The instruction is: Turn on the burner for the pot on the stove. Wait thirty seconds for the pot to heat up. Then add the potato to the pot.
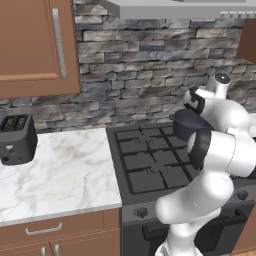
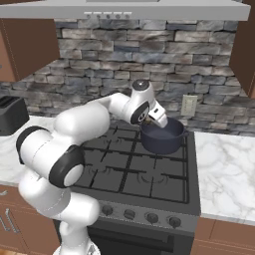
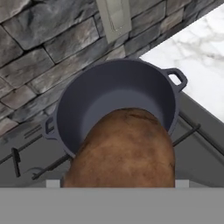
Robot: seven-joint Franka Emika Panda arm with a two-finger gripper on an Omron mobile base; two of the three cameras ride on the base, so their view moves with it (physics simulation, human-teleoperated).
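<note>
**Potato held over the pot at the rear right burner**

Arm reaching forward and across the stove point(image 2: 144, 174), elbow high, wrist bent down toward the back right corner. Gripper point(image 2: 160, 121) poised just above the near rim of the pot point(image 2: 162, 137), seen in the left base view mostly behind the white forearm. Fingers spread wide around the potato point(image 3: 124, 151), clasping it; fingertips themselves hidden behind it in the hand view.

Pot standing upright on the rear right grate, close to the stone backsplash point(image 2: 99, 55), its far rim near the wall and a wall outlet point(image 2: 189, 105) just behind and to the right. Marble counter point(image 2: 229, 164) beginning just right of the stove edge; a second stretch of marble point(image 1: 55, 170) to the left, carrying a dark toaster point(image 1: 17, 139) well away from the pot. Range hood point(image 2: 124, 10) overhead. Front and left grates bare, open room there. Row of round knobs point(image 2: 152, 217) along the grey front panel.

Pot dark blue-grey, straight-sided, lidless, inside empty, two loop handles on opposite sides. Potato brown, mottled, oval, looming large over the pot's near rim in the hand view. Burner beneath the pot hidden; lit or unlit, cannot tell.
</note>
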